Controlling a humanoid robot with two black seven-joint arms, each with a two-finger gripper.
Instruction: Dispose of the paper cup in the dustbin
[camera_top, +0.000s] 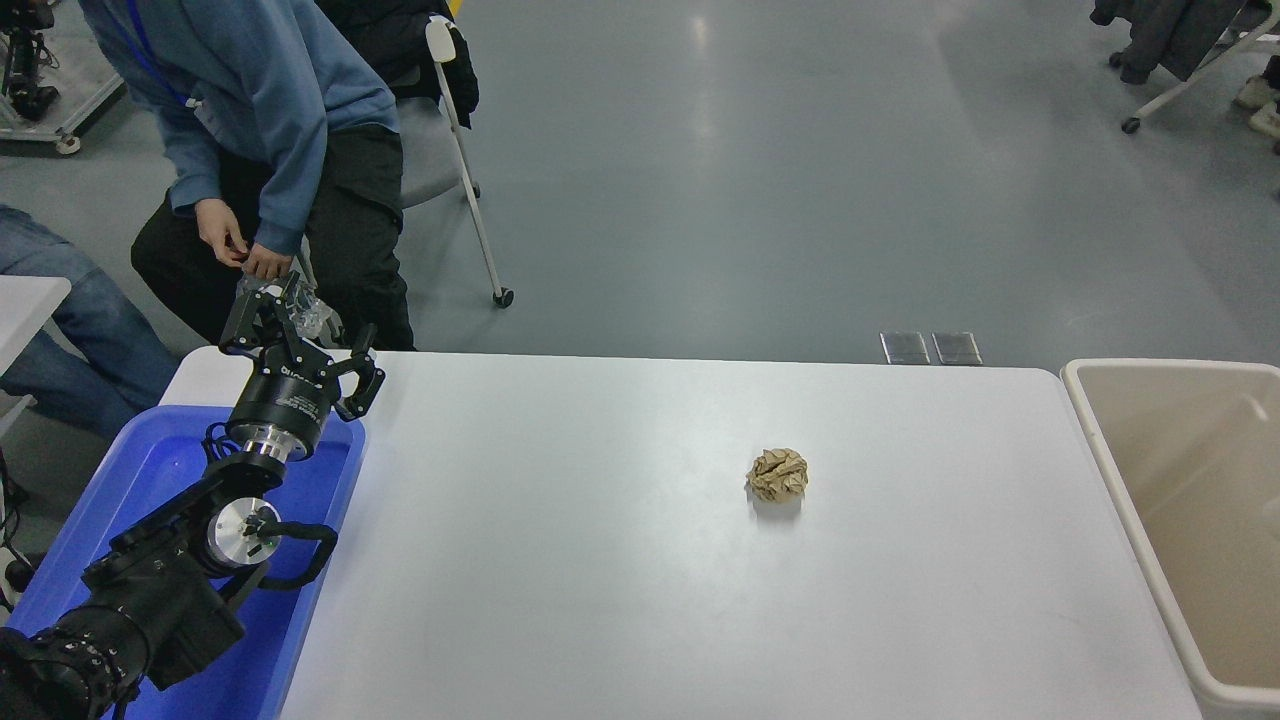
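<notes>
The white table carries a crumpled brown paper ball and a blue tub at its left edge.

— What is the left arm built like?

— Matte black housings, blocky near the bottom corner, with a ribbed black collar at the very edge. One joint shows a round silver cap with small dark fittings on its face, and a black cable loops out beside it.

— And toward the tip?

— A polished silver ring, then a black cylinder with white lettering — too small to read. The left gripper is black too, its fingers made of open linkage bars, with what look like small pale screw heads at the pivots.
</notes>
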